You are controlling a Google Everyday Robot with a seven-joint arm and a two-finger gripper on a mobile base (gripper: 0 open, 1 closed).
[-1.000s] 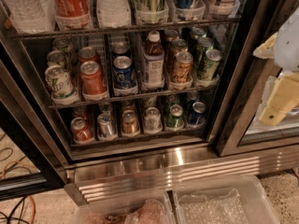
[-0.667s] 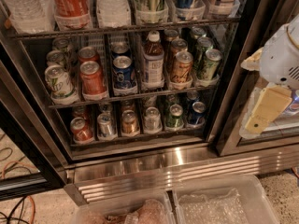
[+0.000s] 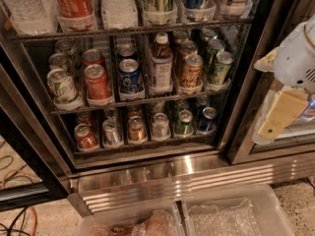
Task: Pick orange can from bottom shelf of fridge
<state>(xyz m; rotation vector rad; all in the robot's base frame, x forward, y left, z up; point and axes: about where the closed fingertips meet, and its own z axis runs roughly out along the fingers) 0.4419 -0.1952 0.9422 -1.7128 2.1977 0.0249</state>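
The fridge (image 3: pixel 162 173) stands open in front of me, with a ribbed steel base panel. Its bottom shelf (image 3: pixel 147 144) holds a row of short cans in clear lane trays. The orange can (image 3: pixel 136 129) stands third from the left in the front row, between a silver can (image 3: pixel 112 132) and another silver can (image 3: pixel 160 125). A red can (image 3: pixel 85 136) is at the far left. My gripper (image 3: pixel 275 117) hangs at the right edge of the view, in front of the shut right glass door, well right of the orange can and apart from it.
The shelf above holds taller cans and a brown bottle (image 3: pixel 161 65). A green can (image 3: pixel 184 121) and a blue can (image 3: pixel 206 119) end the bottom row. Two clear plastic bins (image 3: pixel 231 215) sit on the floor below the base panel. Cables (image 3: pixel 19 215) lie at bottom left.
My arm and gripper have come further into view from the right edge, moving left and slightly down. The cans have not moved.
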